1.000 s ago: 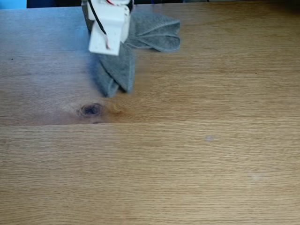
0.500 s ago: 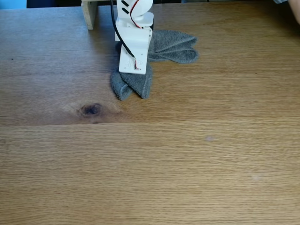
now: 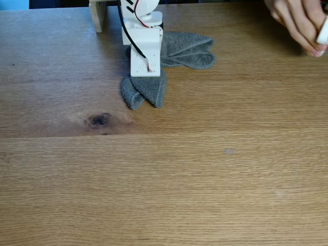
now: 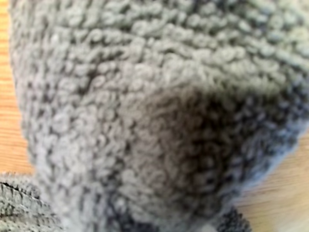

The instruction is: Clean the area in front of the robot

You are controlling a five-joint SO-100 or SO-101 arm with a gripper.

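Grey cloth [image 3: 174, 51] (crumpled), wooden post [image 3: 97, 15], hand [image 3: 300, 23].

Broad bare tabletop [image 3: 205, 179]; cloth [image 3: 154, 87], post [image 3: 97, 15], hand [image 3: 300, 23] at far edge.

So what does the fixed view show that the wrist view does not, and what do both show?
Fixed view alone: the white robot arm pressing on the cloth, a dark knot in the wood, a pale wooden post, and a person's hand at the top right. Wrist view alone: the cloth's looped terry texture close up. Both share the grey terry cloth and the light-brown wooden tabletop.
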